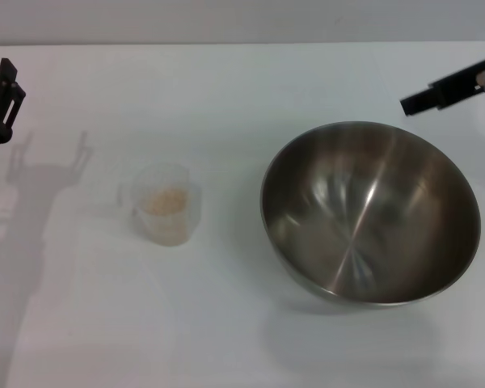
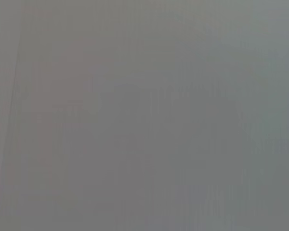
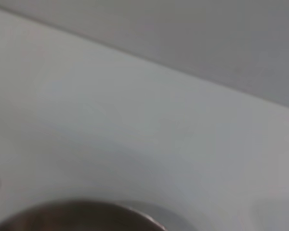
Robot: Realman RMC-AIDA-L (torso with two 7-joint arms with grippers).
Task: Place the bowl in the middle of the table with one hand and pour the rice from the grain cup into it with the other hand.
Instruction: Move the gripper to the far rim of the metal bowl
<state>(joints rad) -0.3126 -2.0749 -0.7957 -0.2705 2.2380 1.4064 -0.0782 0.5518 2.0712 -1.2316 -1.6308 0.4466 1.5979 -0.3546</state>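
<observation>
So the bowl [image 1: 370, 212] is the big thing here, a shiny steel mixing bowl sitting on the white table [image 1: 226, 323] toward the robot's right side, nearest edge closest to the camera and its inside totally bare, just streaky reflections running down to the bottom. Off to the left of the bowl, with a clear strip of tabletop between them, stands the grain cup [image 1: 166, 204], upright, a little frosted plastic thing way smaller than the bowl. It sits about level with the middle of the bowl, not touching anything. You can see the rice [image 1: 164, 200] in it as a pale beige heap through the open top. Going further back from the bowl, the right gripper [image 1: 415, 102] hangs in the air just beyond the bowl's far right rim, a black bar poking in from the right edge, not touching the bowl or anything else; honestly can't tell from this angle whether its claw is spread or pinched, nothing visible in it. The right wrist view only catches a sliver of the bowl rim [image 3: 82, 214] and table past it. The left gripper [image 1: 2, 99] is way over on the far left, well apart from the cup and further back than it, up off the table with its shadow falling on the surface between it and the cup. Same deal there, can't tell how its claw is set. The left wrist view is just flat grey, nothing to make out.
</observation>
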